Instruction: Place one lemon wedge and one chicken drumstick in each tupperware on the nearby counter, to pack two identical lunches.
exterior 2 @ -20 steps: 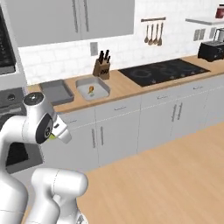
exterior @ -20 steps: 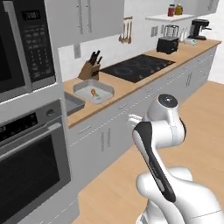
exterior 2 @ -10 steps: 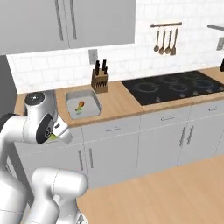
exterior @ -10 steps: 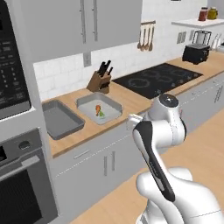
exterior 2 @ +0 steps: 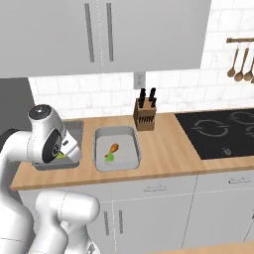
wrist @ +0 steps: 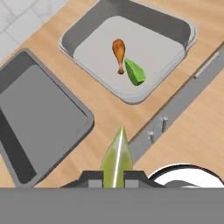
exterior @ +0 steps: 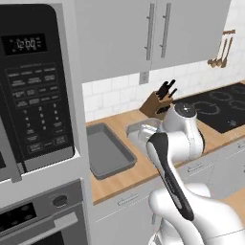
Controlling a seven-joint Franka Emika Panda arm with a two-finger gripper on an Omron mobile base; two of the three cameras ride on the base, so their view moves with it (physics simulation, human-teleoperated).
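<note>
Pincer (wrist: 114, 177) clamps lemon wedge (wrist: 116, 158) above counter (wrist: 109, 114)

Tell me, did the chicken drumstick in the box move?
No. The drumstick lies in the same tupperware, beside its lemon wedge, left of the knife block as before. Only the camera drove along the counter.

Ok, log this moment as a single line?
fingers shut on lemon wedge | light tupperware holds drumstick + wedge | dark tupperware empty
</note>
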